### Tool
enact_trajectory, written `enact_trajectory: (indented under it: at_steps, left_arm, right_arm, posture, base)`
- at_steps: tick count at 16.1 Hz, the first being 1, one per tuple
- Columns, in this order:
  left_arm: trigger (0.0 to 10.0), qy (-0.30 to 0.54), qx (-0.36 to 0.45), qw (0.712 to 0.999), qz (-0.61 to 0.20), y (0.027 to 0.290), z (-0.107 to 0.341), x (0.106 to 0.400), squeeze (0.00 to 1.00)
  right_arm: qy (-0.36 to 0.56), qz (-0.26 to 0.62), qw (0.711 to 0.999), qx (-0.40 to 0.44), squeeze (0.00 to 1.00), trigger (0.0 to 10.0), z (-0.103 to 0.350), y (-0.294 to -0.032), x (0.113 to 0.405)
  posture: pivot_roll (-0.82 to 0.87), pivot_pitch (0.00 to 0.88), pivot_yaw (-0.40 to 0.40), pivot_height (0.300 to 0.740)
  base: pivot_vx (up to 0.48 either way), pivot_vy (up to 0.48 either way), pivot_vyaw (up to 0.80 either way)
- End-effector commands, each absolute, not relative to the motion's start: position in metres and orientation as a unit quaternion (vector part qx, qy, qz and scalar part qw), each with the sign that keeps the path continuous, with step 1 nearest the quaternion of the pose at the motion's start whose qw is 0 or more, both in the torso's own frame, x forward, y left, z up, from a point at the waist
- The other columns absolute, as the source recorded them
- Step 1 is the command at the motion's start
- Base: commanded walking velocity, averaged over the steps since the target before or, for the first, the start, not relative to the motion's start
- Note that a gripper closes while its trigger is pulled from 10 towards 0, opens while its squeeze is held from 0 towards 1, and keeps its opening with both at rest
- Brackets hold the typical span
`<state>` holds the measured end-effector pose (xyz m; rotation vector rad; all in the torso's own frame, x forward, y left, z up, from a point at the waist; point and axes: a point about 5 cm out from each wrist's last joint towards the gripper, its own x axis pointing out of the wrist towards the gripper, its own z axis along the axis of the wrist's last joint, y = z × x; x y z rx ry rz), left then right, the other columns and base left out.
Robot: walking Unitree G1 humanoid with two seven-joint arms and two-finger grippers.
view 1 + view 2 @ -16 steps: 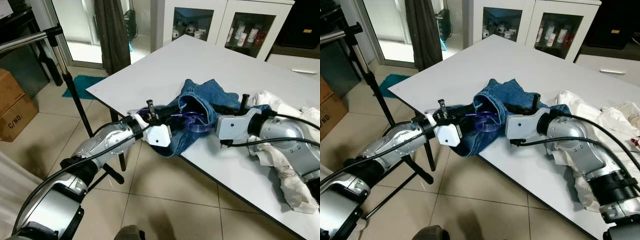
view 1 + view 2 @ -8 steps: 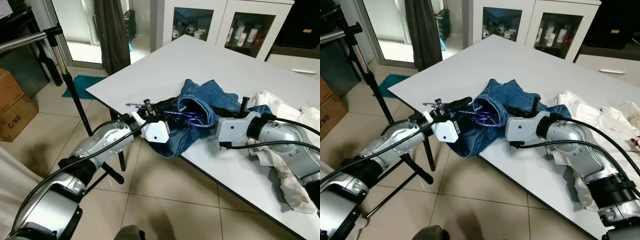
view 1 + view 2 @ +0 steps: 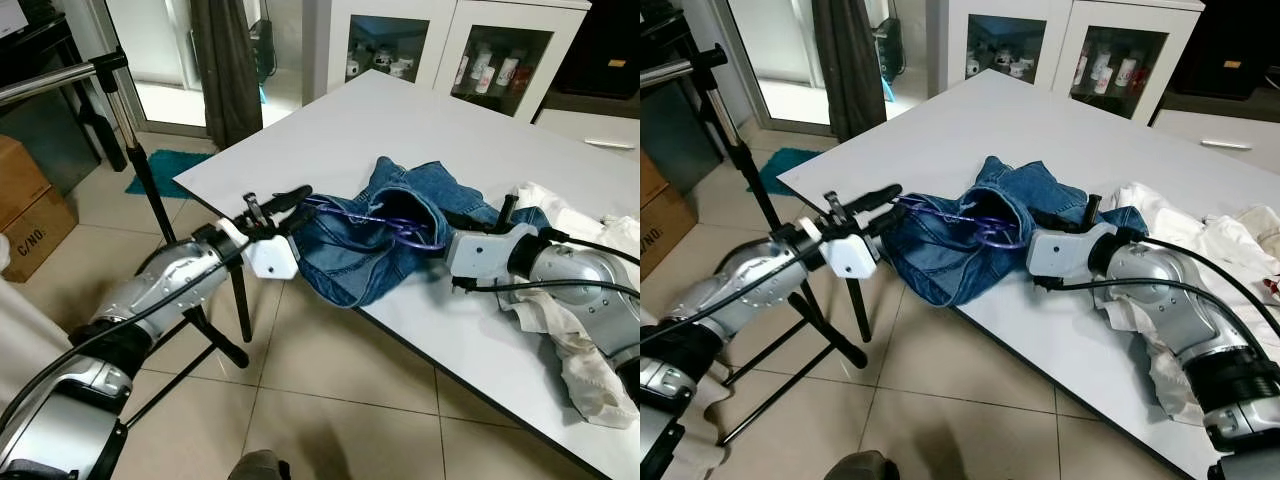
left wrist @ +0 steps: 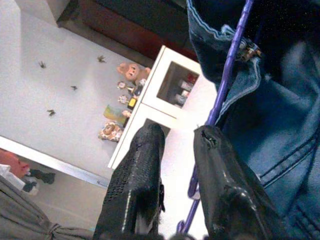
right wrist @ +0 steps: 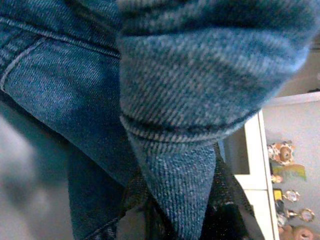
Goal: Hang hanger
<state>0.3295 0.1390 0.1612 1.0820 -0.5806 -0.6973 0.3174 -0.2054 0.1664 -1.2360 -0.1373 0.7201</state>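
Note:
A purple hanger (image 3: 385, 223) is threaded into blue jeans (image 3: 365, 262) that lie on the near edge of the white table (image 3: 330, 130) and droop over it. My left gripper (image 3: 288, 199) is shut on the hanger's hook end, out past the table's corner. In the left wrist view the purple hanger (image 4: 227, 75) runs along the black fingers (image 4: 135, 185) into the denim. On the other side of the jeans, my right gripper (image 3: 492, 214) is shut on a fold of them; the denim fold (image 5: 175, 165) sits between its fingers.
A metal clothes rail (image 3: 55, 80) on a black stand (image 3: 145, 175) rises to the left of the table. White clothes (image 3: 575, 310) are piled on the table's right end. A cardboard box (image 3: 25, 215) sits on the tiled floor at left, and a glass-door cabinet (image 3: 440, 45) stands behind.
My left gripper has moved left without the hanger, which has shifted slightly right with the jeans. My right gripper has shifted slightly right, still on the jeans.

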Motion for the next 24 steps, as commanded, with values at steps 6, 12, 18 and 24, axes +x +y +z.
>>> enact_trajectory:
  at_steps: [6, 12, 18, 24]
  left_arm:
    - [10.0, -0.229, 0.321, 0.892, -0.223, 0.172, 0.169, 0.334, 0.0]
    - [10.0, -0.17, 0.175, 0.944, -0.22, 0.181, 0.157, 0.337, 0.0]
    - [10.0, -0.053, 0.087, 0.962, -0.252, 0.189, 0.12, 0.332, 1.0]
    - [10.0, -0.005, 0.07, 0.951, -0.301, 0.178, 0.105, 0.328, 0.0]
  right_arm:
    - [-0.095, 0.284, 0.802, -0.518, 0.0, 0.0, 0.184, -0.216, 0.321]
    - [-0.099, 0.277, 0.814, -0.501, 0.0, 0.0, 0.181, -0.219, 0.318]
    - [-0.132, 0.276, 0.82, -0.484, 0.0, 0.0, 0.183, -0.214, 0.312]
    - [-0.16, 0.284, 0.82, -0.471, 0.0, 0.0, 0.187, -0.206, 0.309]
  posture:
    - [0.19, 0.0, -0.014, 0.74]
    - [0.19, 0.0, -0.007, 0.74]
    - [0.18, 0.0, 0.004, 0.74]
    - [0.19, 0.0, 0.003, 0.74]
  base:
    - [0.0, 0.0, 0.0]
    - [0.0, 0.0, 0.0]
    - [0.0, 0.0, 0.0]
    - [0.0, 0.0, 0.0]
